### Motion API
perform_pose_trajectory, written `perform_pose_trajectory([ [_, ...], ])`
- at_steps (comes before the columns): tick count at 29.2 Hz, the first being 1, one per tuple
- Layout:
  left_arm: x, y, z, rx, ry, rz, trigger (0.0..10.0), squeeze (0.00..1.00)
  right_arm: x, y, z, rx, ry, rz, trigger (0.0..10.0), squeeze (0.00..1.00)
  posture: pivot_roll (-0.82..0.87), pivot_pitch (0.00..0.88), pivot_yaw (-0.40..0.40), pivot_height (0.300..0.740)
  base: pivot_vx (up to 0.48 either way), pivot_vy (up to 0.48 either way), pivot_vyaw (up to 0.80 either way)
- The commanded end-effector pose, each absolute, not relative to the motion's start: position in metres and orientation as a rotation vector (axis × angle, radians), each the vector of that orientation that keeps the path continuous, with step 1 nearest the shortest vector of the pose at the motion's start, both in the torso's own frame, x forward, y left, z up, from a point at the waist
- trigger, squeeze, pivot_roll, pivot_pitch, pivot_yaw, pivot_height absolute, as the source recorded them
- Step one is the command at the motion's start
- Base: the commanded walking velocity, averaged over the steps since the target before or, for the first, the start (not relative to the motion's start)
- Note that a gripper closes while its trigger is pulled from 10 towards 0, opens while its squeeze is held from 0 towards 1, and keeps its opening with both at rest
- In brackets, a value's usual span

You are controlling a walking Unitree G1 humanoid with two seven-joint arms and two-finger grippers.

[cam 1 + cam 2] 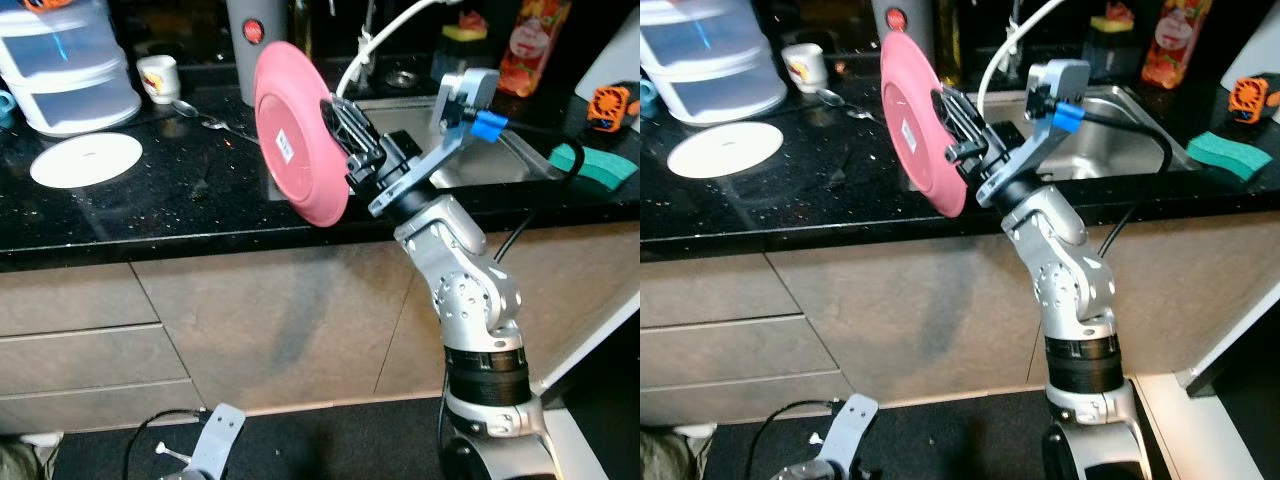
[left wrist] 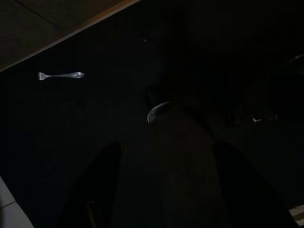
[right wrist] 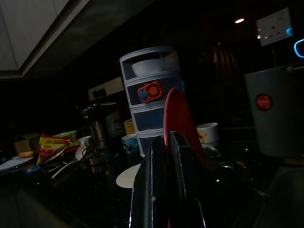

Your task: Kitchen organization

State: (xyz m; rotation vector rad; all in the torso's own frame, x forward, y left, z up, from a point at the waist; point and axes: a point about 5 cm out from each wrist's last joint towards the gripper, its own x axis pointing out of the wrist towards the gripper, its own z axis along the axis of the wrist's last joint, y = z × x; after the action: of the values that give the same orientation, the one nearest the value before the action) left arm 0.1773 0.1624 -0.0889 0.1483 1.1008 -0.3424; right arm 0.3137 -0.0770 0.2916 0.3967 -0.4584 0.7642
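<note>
Stretching beneath the right gripper (image 1: pixel 345 135) is a speckled black stone countertop (image 1: pixel 180 200), its steel sink (image 1: pixel 1110 150) just behind. Fingers pinched shut on a round pink plastic plate (image 1: pixel 295 135), held on edge above the counter, underside facing the robot, rim running up-down. Left gripper (image 2: pixel 161 190) hangs spread, empty.

The scene is very dark. The left gripper (image 2: pixel 164 190) points down at a dark floor (image 2: pixel 95 109), its two long black fingers (image 2: pixel 95 190) set apart. A small silver metal fork (image 2: pixel 61 75) lies flat on the floor, well apart from the fingers. A dark rounded object with a pale rim (image 2: pixel 159 111) sits between the fingers; what it is cannot be determined.
</note>
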Motion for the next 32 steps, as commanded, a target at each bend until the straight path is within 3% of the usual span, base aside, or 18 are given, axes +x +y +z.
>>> perform_pose_trajectory([
  [1,0.175,0.1646,-0.0898,0.148,1.115,-0.34,10.0,0.0,0.3125,-0.0754,0.2931,0.382,-0.466,0.772,10.0,0.0,-0.03,0.0,0.029,0.74,0.315,0.0,0.0],
  [32,0.1734,0.1649,-0.0903,0.154,1.12,-0.362,10.0,0.0,0.311,-0.0778,0.3013,0.433,-0.51,0.778,10.0,0.0,-0.03,0.0,0.031,0.74,0.337,0.0,0.0],
])
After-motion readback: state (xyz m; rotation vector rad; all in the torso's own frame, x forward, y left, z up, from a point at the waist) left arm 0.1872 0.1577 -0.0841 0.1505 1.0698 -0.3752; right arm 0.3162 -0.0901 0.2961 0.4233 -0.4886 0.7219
